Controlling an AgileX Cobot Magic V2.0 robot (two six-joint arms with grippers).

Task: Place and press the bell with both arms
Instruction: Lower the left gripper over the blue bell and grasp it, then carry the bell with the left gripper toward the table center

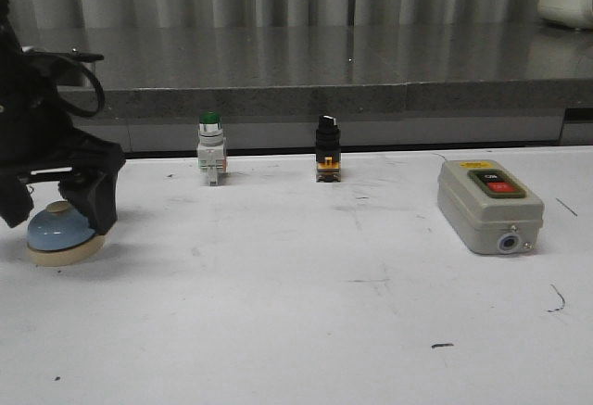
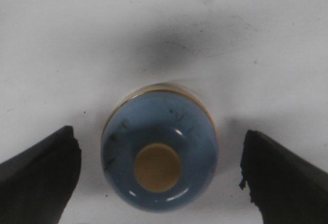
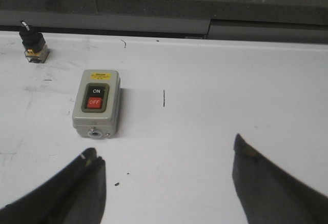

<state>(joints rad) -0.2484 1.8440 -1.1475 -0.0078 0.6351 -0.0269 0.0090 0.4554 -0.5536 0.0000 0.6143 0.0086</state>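
The light-blue bell [image 1: 59, 230] with cream base and cream button stands on the white table at the far left. My left gripper [image 1: 57, 208] hangs over it, open, one finger on each side. In the left wrist view the bell [image 2: 160, 155] sits between the two black fingers [image 2: 43, 175] with a gap on each side, untouched. My right gripper [image 3: 164, 157] is open and empty above bare table; it is out of the front view.
A grey switch box [image 1: 489, 205] with ON and OFF buttons lies at the right, also in the right wrist view [image 3: 96, 110]. A green-capped push button [image 1: 211, 148] and a black selector switch [image 1: 327, 149] stand at the table's back edge, before a grey ledge.
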